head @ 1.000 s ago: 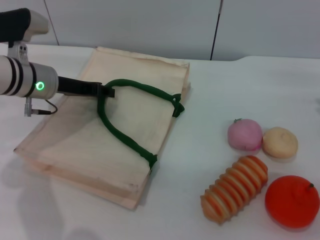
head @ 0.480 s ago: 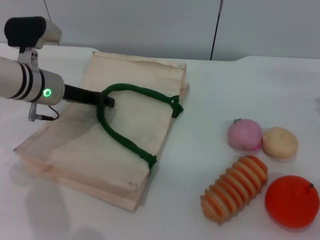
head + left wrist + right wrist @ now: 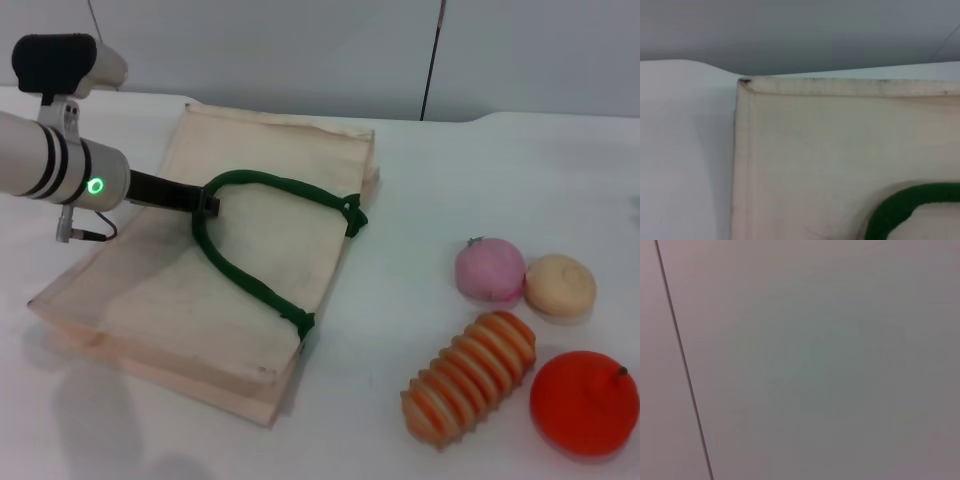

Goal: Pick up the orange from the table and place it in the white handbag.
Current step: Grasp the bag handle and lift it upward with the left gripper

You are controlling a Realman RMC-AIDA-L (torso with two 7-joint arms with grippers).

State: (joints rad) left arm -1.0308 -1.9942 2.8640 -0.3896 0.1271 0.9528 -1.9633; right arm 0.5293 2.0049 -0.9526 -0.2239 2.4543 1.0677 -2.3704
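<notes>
Left claw (image 3: 207, 203): I read it closing on the green handle (image 3: 250, 185) atop the white handbag (image 3: 260, 250). Orange (image 3: 584, 402): on the counter (image 3: 400, 300), well right of the handbag, untouched.

- L arm (image 3: 50, 170) reaches in from far left, wrist level, green LED lit.
- L gripper (image 3: 205, 203) low, fingers closing but still apart at tip.
- R arm out of view.

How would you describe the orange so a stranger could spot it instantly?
Start at the cream handbag lying on the white table, then look to the fruit cluster on its right. The orange sits nearest the front edge, beside a ridged striped piece: the biggest, smooth and bright red-orange.
</notes>
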